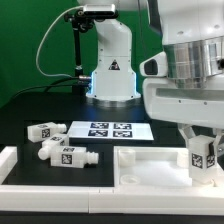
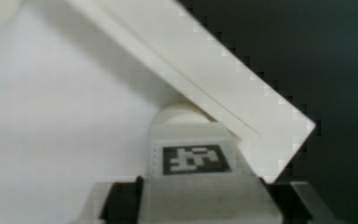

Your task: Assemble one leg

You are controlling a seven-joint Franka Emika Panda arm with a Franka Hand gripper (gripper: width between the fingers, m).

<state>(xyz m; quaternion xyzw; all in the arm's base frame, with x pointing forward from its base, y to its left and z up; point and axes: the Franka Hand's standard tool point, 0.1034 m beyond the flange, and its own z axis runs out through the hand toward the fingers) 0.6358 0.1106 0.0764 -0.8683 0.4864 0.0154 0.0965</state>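
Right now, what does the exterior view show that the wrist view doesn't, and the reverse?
Only the exterior view: the loose legs, the marker board and the arm's base. Only the wrist view: a tag on the leg close up, beside the raised edge of the white panel. Both: the gripper holding the leg at the white panel.

The leg (image 1: 201, 152) is a stubby white plastic peg, blocky, with black-and-white square tags on more than one face. It is held upright between the fingers of the claw (image 1: 200, 165), narrower end pointing away from the claw, near the counter's front edge toward the exterior view's right. Three other legs (image 1: 72, 156) lie on their sides near the front edge at the exterior view's left.
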